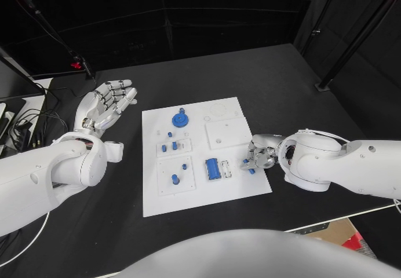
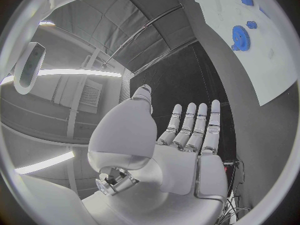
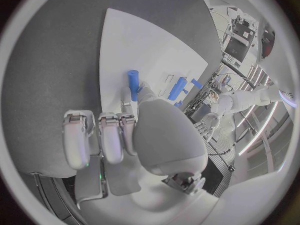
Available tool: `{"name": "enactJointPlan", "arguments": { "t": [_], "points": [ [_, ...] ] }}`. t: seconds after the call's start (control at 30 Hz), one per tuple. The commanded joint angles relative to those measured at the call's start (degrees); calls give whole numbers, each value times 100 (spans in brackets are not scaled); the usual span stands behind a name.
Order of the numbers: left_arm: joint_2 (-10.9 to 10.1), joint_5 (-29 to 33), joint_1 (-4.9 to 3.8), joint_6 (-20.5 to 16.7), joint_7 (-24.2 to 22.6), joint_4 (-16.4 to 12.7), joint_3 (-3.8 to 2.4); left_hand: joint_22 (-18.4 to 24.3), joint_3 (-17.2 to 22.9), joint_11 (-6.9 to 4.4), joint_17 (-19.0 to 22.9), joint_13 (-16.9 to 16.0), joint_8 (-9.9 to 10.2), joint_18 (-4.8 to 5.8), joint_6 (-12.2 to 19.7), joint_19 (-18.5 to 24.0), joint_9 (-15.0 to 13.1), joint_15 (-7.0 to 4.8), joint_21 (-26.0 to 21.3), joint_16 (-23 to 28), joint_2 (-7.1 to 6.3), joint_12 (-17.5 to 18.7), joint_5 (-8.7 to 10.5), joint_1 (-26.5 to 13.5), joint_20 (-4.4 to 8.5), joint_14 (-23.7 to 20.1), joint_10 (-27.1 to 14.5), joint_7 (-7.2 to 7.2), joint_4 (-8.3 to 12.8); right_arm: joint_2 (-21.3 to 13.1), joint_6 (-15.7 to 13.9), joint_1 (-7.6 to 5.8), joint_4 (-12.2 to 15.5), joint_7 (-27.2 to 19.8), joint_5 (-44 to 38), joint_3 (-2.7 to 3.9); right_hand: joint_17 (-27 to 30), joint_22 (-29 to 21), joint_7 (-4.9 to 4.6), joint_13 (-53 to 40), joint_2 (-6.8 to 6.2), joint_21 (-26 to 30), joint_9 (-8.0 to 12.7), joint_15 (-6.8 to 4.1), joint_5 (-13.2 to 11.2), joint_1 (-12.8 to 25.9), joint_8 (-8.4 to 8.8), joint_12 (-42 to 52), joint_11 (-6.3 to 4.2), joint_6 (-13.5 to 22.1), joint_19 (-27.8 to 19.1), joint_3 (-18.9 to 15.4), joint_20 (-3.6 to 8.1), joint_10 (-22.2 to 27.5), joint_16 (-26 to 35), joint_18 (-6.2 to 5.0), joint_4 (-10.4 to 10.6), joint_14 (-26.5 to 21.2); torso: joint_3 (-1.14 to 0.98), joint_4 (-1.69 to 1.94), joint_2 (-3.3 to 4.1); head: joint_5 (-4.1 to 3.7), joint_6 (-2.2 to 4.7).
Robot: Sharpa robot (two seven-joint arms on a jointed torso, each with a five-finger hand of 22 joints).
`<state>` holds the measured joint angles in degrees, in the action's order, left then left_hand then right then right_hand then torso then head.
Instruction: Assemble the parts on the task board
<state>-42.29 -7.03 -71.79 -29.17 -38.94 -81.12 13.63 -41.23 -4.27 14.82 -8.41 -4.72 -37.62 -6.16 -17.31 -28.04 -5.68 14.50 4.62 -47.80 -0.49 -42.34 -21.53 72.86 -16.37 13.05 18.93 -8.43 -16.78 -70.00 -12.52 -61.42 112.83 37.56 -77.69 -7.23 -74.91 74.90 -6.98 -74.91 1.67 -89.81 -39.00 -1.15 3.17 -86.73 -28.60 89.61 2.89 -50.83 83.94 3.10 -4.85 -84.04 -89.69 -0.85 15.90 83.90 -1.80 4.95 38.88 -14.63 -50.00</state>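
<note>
The right hand (image 1: 261,155) pinches a small blue part (image 3: 132,84) at the task board's (image 1: 196,197) right edge, on the white surface (a pick-up, I judge). Next it must carry it to its seat. The left hand (image 1: 104,104) hovers spread, holding nothing.

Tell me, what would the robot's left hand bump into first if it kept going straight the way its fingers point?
Probably nothing: the left hand is open, pointing over bare black table beside the white task board.
</note>
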Motion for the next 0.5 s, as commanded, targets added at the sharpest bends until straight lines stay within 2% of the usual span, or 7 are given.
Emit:
{"name": "enactJointPlan", "arguments": {
  "t": [0.03, 0.07, 0.2, 0.5],
  "points": [
    [0, 0, -7, 46, -510, -4, -5, 5, -28, -7, 5, 5, -31, 49, 41, -5, 5, -10, 18, -20, 48, -29, -29, -9, -18, 42, -43, -849, 2, -17, -448, 54, -8, -256, 750, -53, -1509, 1510, -9, -1509, 10, -19, 2892, 42, 89, -75, 774, 39, 40, -106, 606, 787, -62, -596, -31, 85, -631, 610, -3, 1, 1, 10, 0],
    [0, 0, -6, 46, -510, -4, -5, 5, -28, -7, 5, 5, -31, 49, 41, -5, 5, -10, 18, -20, 48, -29, -29, -9, -18, 42, -43, -849, 2, -29, -527, 54, -1, -315, 854, -53, -1509, 1510, -14, -1509, -29, -19, 2939, 48, 110, -33, 852, 39, 46, -178, 606, 893, -67, -596, -31, 85, -652, 610, -4, 3, 1, 7, 0],
    [-2, 0, -5, 47, -508, -3, -5, 5, -28, -7, 5, 5, -31, 49, 41, -5, 5, -10, 18, -20, 48, -29, -29, -9, -18, 42, -43, -849, 2, -75, -800, 54, 20, -527, 1200, -53, -1509, 1510, -19, -1509, -102, -19, 3004, 53, 206, 26, 964, 39, 48, -317, 606, 1075, -79, -596, -31, 85, -723, 610, -3, 5, 0, 11, 0],
    [-5, 0, 4, 53, -504, 0, -5, 6, -30, -7, 10, 8, -36, 49, 43, -5, 7, -11, 18, -24, 51, -34, -29, -7, -18, 44, -44, -849, 2, -177, -1230, 53, 108, -902, 1474, -53, -1509, 1510, -35, -1509, -147, -19, 3064, 66, 291, 122, 1082, 39, 62, -438, 606, 1246, -94, -596, -31, 85, -764, 610, 0, 6, -2, 13, 0]
  ]
}}
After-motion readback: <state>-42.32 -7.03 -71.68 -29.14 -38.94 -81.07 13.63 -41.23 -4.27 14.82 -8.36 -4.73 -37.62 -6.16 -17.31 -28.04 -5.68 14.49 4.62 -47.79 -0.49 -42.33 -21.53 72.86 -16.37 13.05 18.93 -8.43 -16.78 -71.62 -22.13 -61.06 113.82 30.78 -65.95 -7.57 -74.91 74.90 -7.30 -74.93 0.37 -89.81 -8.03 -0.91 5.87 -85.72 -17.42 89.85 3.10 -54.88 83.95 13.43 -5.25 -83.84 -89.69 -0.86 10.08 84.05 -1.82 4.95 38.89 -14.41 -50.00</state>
